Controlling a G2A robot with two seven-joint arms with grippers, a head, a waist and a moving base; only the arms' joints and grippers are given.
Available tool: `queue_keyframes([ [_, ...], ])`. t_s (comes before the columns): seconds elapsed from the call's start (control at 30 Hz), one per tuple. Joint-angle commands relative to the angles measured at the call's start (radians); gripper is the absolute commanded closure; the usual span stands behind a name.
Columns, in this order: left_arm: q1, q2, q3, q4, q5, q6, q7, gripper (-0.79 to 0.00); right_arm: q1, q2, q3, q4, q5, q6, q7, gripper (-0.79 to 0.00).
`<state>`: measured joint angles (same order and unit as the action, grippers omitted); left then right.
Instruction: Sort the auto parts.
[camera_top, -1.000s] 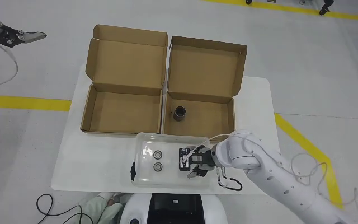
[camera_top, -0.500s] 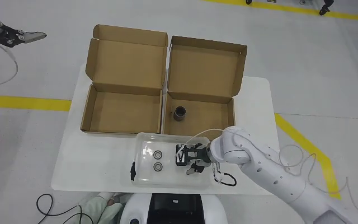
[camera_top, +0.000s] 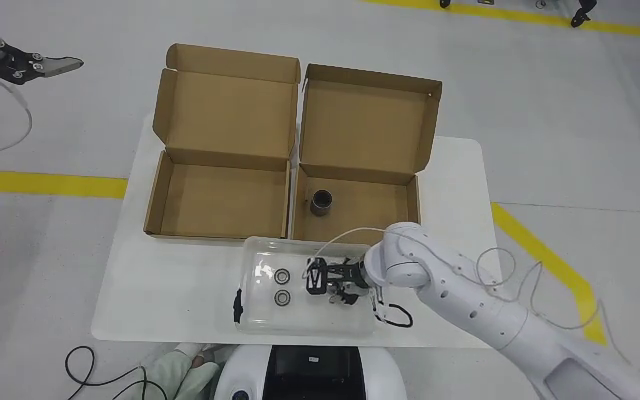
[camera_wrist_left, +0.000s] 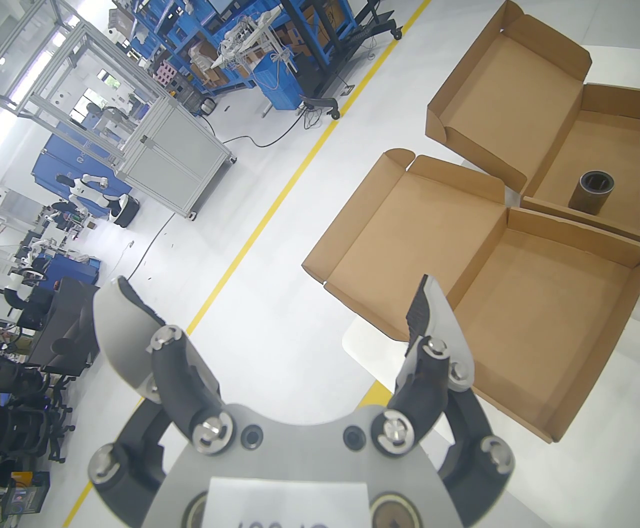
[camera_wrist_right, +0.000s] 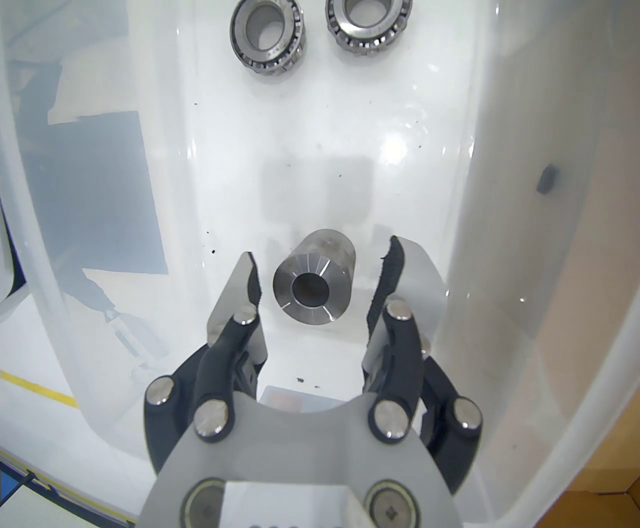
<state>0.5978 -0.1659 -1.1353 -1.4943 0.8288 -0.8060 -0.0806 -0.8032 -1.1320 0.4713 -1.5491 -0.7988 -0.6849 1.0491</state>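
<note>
Lying in clear bin (camera_wrist_right: 500, 250): two bearings (camera_wrist_right: 267, 37), steel sleeve (camera_wrist_right: 315, 285) between spread fingers (camera_wrist_right: 387, 280) of right gripper (camera_wrist_right: 322, 252); dark sleeve (camera_top: 321, 203) in cardboard box (camera_top: 375, 215).

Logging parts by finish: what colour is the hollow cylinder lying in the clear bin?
The cylinder is shiny silver-grey metal, clearest in the right wrist view.

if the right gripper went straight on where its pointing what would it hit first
Most likely the metal sleeve. It lies between the open fingers of the right gripper, bored end facing the wrist. The bearings sit farther along the clear bin. Depth is unclear, so the bin floor might come first.
</note>
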Motion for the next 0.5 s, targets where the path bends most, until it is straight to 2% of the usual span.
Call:
queue_keyframes([
  [0.0,0.0,0.0,0.0,0.0,0.0,0.0,0.0,-0.785,0.005,-0.004,-0.006,0.009,0.003,0.013,0.02,-0.206],
  [0.07,0.0,0.0,0.0,0.0,0.0,0.0,0.0,-0.785,0.01,-0.007,-0.008,0.011,0.004,0.024,0.026,-0.142],
  [0.1,0.0,0.0,0.0,0.0,0.0,0.0,0.0,-0.785,0.011,-0.008,-0.009,0.011,0.001,0.027,0.028,-0.046],
  [0.13,0.0,0.0,0.0,0.0,0.0,0.0,0.0,-0.785,0.012,-0.009,-0.009,0.01,0.0,0.03,0.031,-0.009],
  [0.47,0.0,0.0,0.0,0.0,0.0,0.0,0.0,-0.785,-0.006,0.014,0.046,-0.098,-0.008,0.026,0.012,0.0],
])
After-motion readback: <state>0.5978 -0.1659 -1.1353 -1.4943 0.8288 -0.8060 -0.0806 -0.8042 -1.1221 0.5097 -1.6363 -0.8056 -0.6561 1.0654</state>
